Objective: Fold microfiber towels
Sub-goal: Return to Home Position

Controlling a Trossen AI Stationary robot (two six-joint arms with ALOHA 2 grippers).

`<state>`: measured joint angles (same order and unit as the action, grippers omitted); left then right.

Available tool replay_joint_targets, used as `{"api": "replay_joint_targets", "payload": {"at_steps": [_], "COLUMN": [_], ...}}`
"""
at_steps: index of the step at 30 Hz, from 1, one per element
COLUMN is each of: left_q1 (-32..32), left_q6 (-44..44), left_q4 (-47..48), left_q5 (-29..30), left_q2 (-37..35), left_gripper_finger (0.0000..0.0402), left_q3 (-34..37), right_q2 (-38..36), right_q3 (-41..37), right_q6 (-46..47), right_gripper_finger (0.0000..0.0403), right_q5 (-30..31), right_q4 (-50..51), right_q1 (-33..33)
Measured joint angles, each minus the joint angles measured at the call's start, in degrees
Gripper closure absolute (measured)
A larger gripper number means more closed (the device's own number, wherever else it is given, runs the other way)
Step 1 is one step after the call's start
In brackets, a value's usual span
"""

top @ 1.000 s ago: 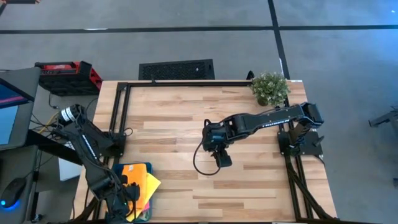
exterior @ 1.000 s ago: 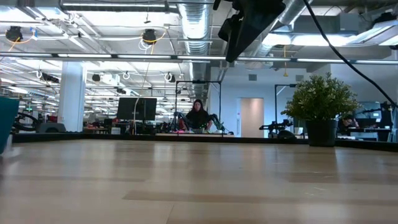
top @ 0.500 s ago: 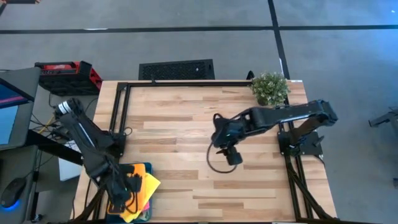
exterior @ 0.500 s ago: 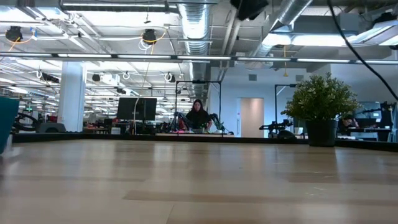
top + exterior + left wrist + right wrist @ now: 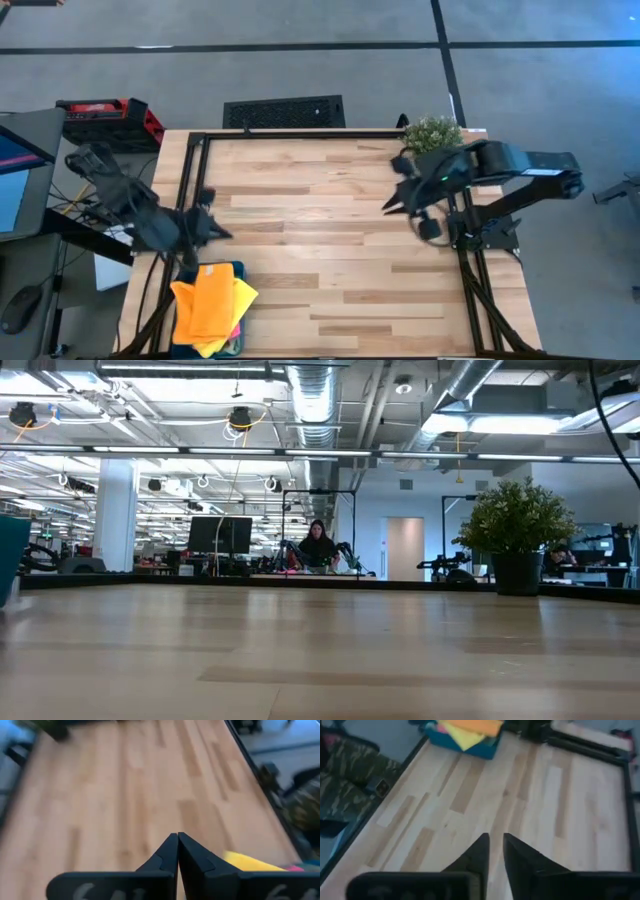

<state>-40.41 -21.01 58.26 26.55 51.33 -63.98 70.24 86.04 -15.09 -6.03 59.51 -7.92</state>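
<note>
The towels lie piled in a teal bin [image 5: 232,268] at the table's near left corner. An orange towel [image 5: 207,303] is on top, a yellow one [image 5: 243,295] sticks out to the right, and a pink edge [image 5: 232,332] shows below; the green one is hidden. My left gripper [image 5: 220,233] hangs shut and empty just beyond the bin's far side; the left wrist view [image 5: 177,840] shows its fingers touching. My right gripper [image 5: 390,206] is near the table's far right, empty, with a narrow gap between its fingers [image 5: 495,840]. The right wrist view shows the bin [image 5: 475,747] far off.
A potted plant [image 5: 433,140] stands at the far right corner, close to my right arm; it also shows in the low view [image 5: 515,530]. A black frame rail [image 5: 300,133] runs along the far edge and both sides. Bare wood [image 5: 310,240] lies between the arms.
My left gripper has risen out of the bin and swung toward the table's far edge, leaving the orange towel on top of the pile. My right gripper has drawn back from the table's middle toward the right edge and the plant, and has left the low view.
</note>
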Motion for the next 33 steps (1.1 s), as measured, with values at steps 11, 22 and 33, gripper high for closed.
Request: {"api": "replay_joint_targets", "payload": {"at_steps": [11, 22, 33], "left_q1": [11.19, 12.45, 12.45], "left_q6": [11.45, 17.48, 21.46], "left_q4": [-8.56, -18.97, -28.06], "left_q5": [-0.62, 6.53, 6.74], "left_q2": [-21.69, -39.74, -51.06], "left_gripper_finger": [0.0401, 0.0401, 0.0401], "left_q3": [10.05, 22.71, 33.02], "right_q2": [-23.34, -37.96, -40.68], "right_q3": [-22.86, -41.76, -59.38], "right_q6": [2.18, 8.28, 12.26], "right_gripper_finger": [0.0396, 0.0383, 0.0384], "right_q5": [0.07, 0.05, 0.0], "right_q4": [-17.58, -35.62, -57.55], "right_q1": [7.76, 10.99, 10.96]}}
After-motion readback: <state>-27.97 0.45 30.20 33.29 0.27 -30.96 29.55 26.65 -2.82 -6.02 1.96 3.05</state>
